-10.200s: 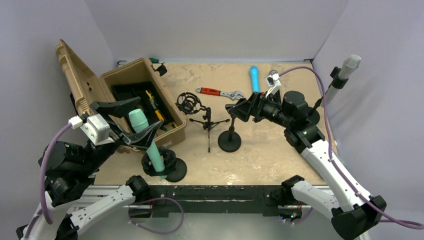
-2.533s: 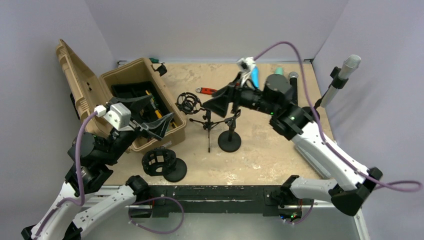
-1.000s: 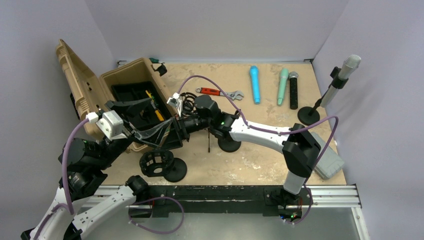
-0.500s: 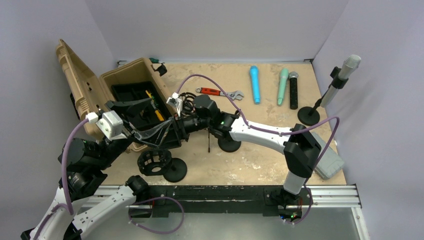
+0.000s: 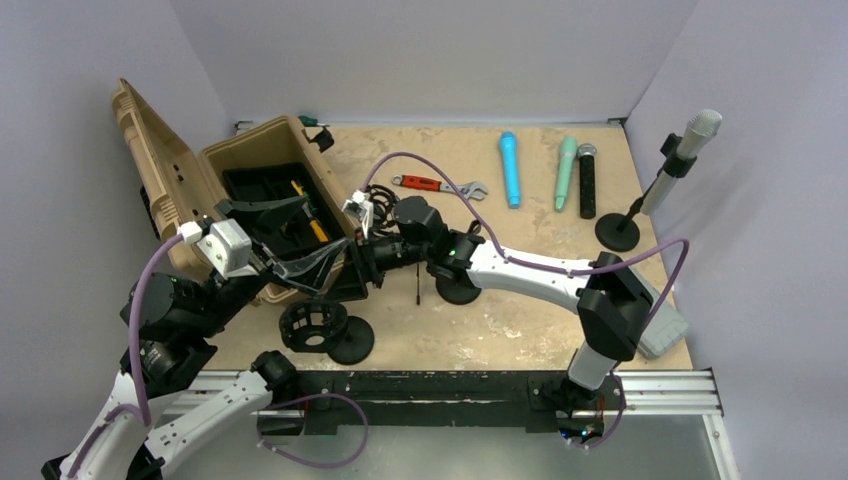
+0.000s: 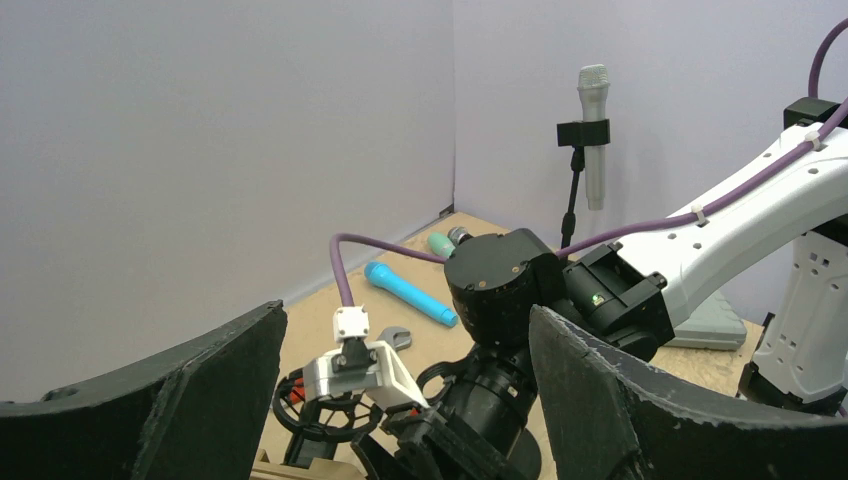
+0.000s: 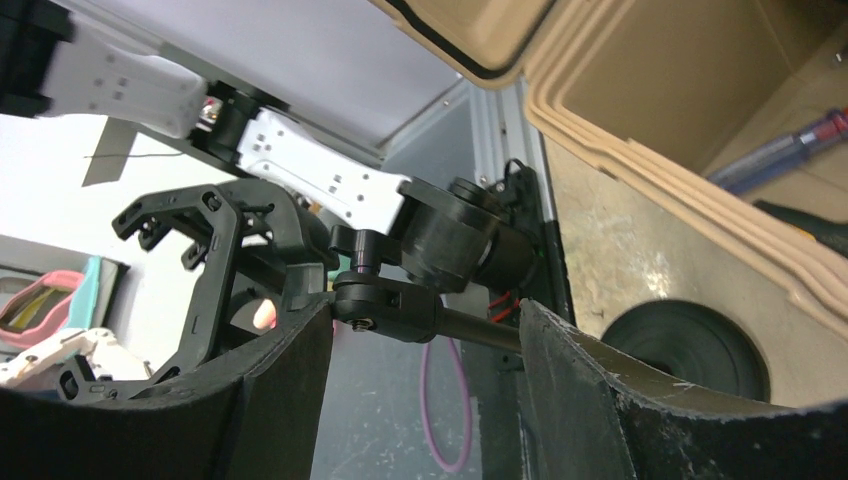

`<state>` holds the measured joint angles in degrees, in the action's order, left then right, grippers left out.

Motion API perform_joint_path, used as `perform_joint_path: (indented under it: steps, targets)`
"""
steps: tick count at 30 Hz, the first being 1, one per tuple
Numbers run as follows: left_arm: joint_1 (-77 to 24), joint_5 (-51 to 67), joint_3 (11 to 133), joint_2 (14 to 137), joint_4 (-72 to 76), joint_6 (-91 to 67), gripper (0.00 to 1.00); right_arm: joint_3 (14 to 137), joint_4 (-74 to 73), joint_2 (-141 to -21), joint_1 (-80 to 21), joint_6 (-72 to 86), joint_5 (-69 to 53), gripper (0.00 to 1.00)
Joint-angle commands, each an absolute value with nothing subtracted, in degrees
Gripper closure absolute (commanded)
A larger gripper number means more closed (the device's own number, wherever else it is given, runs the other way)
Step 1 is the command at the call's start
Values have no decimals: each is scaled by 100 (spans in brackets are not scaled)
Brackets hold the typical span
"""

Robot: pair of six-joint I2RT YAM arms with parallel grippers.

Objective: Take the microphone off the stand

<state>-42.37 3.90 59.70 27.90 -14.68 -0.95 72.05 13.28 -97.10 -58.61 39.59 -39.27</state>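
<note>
The silver microphone (image 5: 700, 130) sits in a black clip on a slanted stand (image 5: 617, 232) at the far right of the table. It also shows upright in the left wrist view (image 6: 594, 130). Both grippers are far from it, at the left by the tool case. My left gripper (image 5: 318, 230) is wide open and empty, facing the right arm's wrist (image 6: 500, 290). My right gripper (image 5: 358, 265) is open. In the right wrist view (image 7: 425, 400) its fingers stand either side of the rod joint (image 7: 400, 305) of an empty shock-mount stand (image 5: 325, 330), not touching it.
An open tan tool case (image 5: 265, 190) stands at the left. Blue (image 5: 510, 168), green (image 5: 566, 172) and black (image 5: 587, 180) microphones and a wrench (image 5: 440, 185) lie at the back. A round base (image 5: 458, 290) sits mid-table and a grey box (image 5: 660, 320) at the right edge.
</note>
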Motion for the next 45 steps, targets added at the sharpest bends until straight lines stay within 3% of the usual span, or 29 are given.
perform_joint_path:
  steps: [1,27,35,45]
  targets:
    - [-4202,457,6143,2873,-1354,-200,11,6652,513,-9994,-5880,3505,-3401,37]
    - [-4201,510,6143,2988,-1354,-229,11,6471,473,-10482,-5880,3197,-2892,37]
    - [-4201,535,6144,3002,-1354,-240,11,7265,-442,-10076,-5880,2782,-2423,36]
    - [-4201,549,6144,2935,-1348,-250,11,8255,-1456,-8689,-5645,2044,-626,18]
